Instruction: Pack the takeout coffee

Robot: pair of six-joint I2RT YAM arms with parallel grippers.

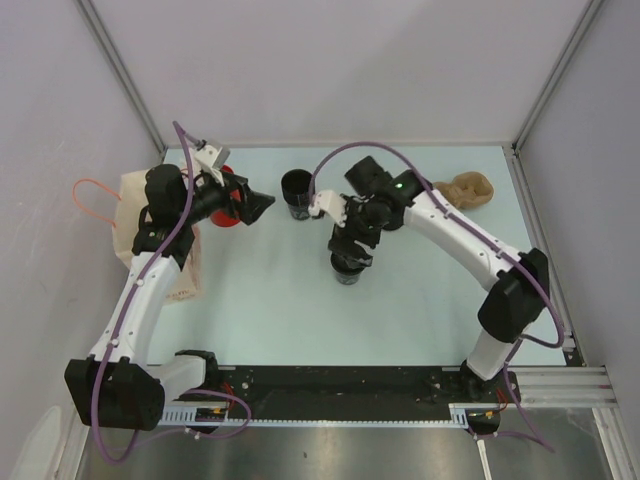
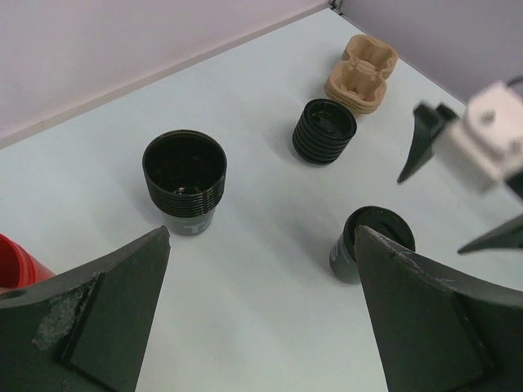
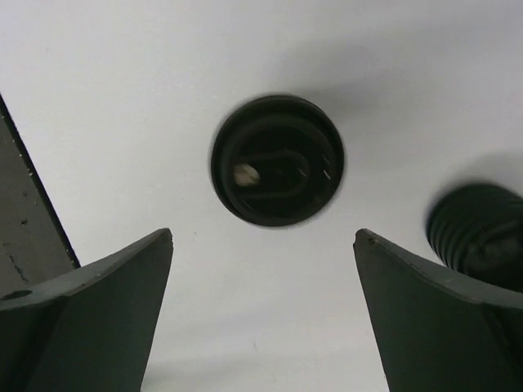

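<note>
The takeout coffee point(image 3: 276, 159) is standing upright and lidded on the pale table point(image 1: 260, 300), a little right of centre. The right gripper point(image 3: 261, 237) is hovering directly above it, pointing down at a slant. Its jaws are gaping wide and gripping nothing, and the fingers point(image 3: 90, 318) are flanking the cup from overhead without touching it. The right arm is reaching in from the near right corner, with its elbow bending out toward the right edge and its forearm angling back to the middle.

A ribbed stack of black lids point(image 2: 324, 131) is sitting near the coffee. A stack of open black cups point(image 1: 296, 192) is standing farther back, and a cardboard cup carrier point(image 1: 465, 190) is lying at the far right.

The left gripper point(image 1: 262, 203) is hanging in the air with its jaws fully spread and empty, aiming toward the centre. It is just beside the red cup point(image 2: 16, 263). The left arm is stretching up along the left side, passing over a paper bag point(image 1: 125, 200).
</note>
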